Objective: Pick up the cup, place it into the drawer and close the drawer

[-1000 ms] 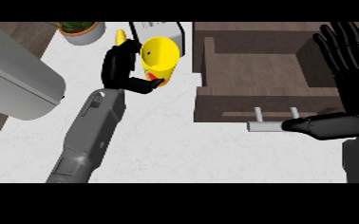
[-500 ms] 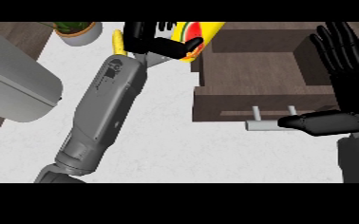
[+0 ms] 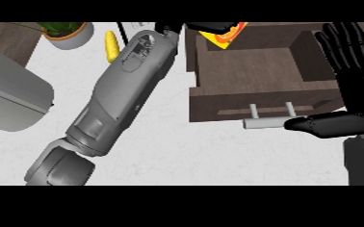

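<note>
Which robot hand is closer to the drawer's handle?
The right hand. Its thumb lies right beside the handle at the drawer's front. The left hand is up at the drawer's far back edge, holding the yellow cup.

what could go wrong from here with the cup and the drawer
The cup sits at the view's top edge, over the back wall of the open drawer, mostly hidden by the left robot hand; released there, it might catch the wall or land behind it. The right robot hand rests open beside the drawer, near the handle, and might nudge it early.
</note>
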`<state>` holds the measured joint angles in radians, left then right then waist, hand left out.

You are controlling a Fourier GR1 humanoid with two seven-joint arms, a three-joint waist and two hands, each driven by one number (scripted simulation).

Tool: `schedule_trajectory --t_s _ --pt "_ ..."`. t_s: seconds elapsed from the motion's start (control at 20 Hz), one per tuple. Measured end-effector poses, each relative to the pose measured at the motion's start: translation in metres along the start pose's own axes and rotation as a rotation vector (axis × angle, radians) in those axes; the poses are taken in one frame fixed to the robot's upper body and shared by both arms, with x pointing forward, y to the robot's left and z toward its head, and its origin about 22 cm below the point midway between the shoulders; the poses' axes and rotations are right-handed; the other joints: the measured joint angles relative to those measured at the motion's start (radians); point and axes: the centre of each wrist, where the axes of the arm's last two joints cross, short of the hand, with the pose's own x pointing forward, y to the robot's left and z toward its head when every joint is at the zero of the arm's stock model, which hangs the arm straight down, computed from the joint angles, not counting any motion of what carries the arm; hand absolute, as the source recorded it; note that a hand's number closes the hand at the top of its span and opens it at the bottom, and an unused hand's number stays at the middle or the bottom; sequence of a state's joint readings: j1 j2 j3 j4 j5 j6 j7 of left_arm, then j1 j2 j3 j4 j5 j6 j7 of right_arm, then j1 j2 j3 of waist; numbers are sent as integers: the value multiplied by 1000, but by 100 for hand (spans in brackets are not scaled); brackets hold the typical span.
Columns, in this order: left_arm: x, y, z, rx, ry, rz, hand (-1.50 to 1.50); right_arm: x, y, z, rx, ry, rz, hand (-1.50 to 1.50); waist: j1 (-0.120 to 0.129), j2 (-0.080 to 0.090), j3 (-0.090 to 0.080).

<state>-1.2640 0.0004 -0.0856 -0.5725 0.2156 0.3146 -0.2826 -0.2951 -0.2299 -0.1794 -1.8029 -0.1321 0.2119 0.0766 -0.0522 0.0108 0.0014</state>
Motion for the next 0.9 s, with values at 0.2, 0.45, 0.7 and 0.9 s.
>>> schedule_trajectory --t_s 0.2,0.45,0.7,0.9 --pt "-8 -8 -1 4 78 -72 150 -3 6 -5 23 -9 -10 -150 -26 7 0" --pt "-25 -9 5 -61 181 -129 150 3 13 -12 56 -30 -17 -150 -65 18 1" --pt "-40 -8 13 -121 249 -181 -150 7 24 -17 90 -52 -33 -150 -106 28 1" --pt "-45 -8 17 -134 259 -176 -150 8 29 -22 121 -67 -42 -150 -132 36 1"
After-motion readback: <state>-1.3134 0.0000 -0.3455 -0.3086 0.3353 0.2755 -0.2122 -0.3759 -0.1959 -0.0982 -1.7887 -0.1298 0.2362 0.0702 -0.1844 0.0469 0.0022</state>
